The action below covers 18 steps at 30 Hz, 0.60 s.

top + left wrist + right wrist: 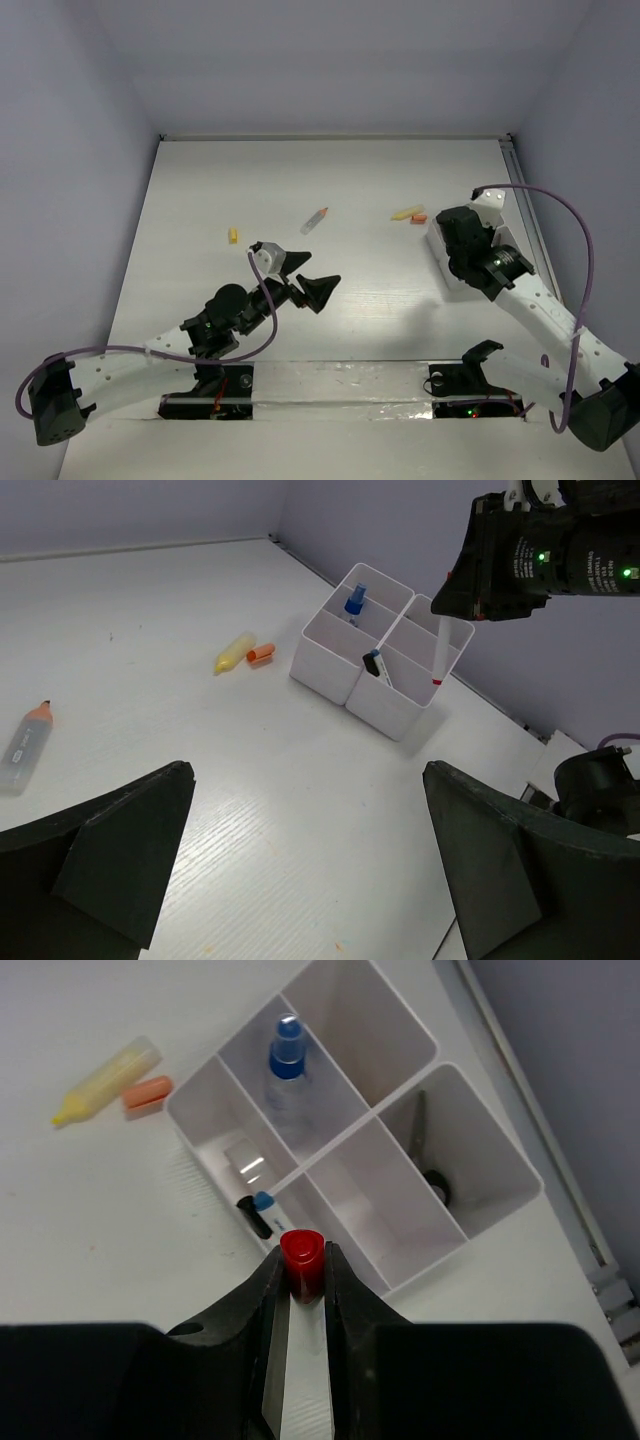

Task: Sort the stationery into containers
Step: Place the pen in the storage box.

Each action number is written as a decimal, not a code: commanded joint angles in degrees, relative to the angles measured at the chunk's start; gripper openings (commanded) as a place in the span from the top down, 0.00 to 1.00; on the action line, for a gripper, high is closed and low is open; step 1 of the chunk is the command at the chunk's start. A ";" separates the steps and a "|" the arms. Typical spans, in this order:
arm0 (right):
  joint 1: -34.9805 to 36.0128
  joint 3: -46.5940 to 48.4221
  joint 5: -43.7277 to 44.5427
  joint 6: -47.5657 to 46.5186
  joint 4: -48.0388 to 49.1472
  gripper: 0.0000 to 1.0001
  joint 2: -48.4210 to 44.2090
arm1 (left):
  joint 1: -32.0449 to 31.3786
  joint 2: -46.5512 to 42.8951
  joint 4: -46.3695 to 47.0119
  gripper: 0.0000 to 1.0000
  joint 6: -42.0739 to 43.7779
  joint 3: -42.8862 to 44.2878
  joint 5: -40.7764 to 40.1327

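Above the containers [330, 667], we hold a red-tipped pen [441, 648] clamped in the right tool [302, 1272].
Well apart from the containers, our left tool [308, 772] hangs over the desk [150, 610] (spread wide apart).

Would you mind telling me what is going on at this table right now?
The right gripper holds a red-tipped white pen, red end down, over the joined white containers. These already hold a blue-capped item, scissors and another pen. The left gripper hangs open and empty above the table. An orange-capped tube and small yellow and orange pieces lie loose, unsorted.
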 commanded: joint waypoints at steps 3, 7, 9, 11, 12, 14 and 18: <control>-1.06 1.12 10.58 2.32 -1.71 1.00 3.70 | -0.18 -2.04 3.75 0.01 -1.12 -0.22 -0.42; -1.77 -2.12 13.22 -0.85 7.15 1.00 6.87 | -0.18 -1.87 3.84 0.01 -1.20 -0.40 -0.77; -1.77 -3.44 12.96 -2.61 9.98 1.00 7.57 | -0.18 -1.78 3.58 0.01 -1.29 -0.39 -1.39; -2.30 -5.28 12.35 -3.49 13.06 1.00 7.58 | -0.18 -1.87 3.58 0.01 -1.47 -0.74 -2.70; -2.30 -5.56 11.91 -3.84 13.68 1.00 7.66 | -0.18 -2.04 3.58 0.01 -1.56 -0.83 -3.32; -2.30 -5.56 11.65 -3.50 13.16 1.00 8.01 | -0.18 -1.87 3.67 0.01 -1.64 -0.83 -3.76; -2.30 -4.68 9.54 -0.17 9.91 0.78 9.68 | -0.18 -0.91 3.40 0.01 -1.64 -0.57 -4.11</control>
